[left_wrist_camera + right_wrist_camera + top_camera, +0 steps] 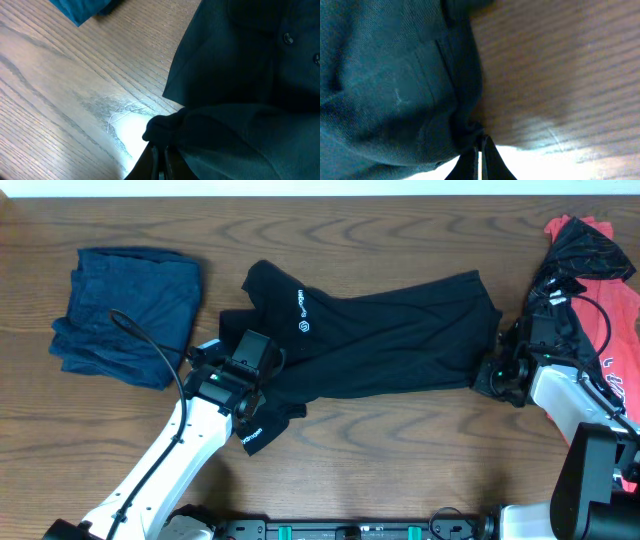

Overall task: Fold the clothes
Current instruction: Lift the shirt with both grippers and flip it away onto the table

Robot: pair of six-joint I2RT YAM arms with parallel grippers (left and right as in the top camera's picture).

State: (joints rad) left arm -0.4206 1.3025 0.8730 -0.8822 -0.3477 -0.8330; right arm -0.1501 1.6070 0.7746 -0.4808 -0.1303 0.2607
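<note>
The black T-shirt [390, 330] lies in the middle of the table [400, 220]; it is soft, light and limp, so I judge the edges best to hold. My left gripper [161, 155] is clamped on one end and my right gripper [480, 147] on the opposite hem.

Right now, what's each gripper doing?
Left gripper: closed, pinching the T-shirt.
Right gripper: closed on the T-shirt's edge.
</note>
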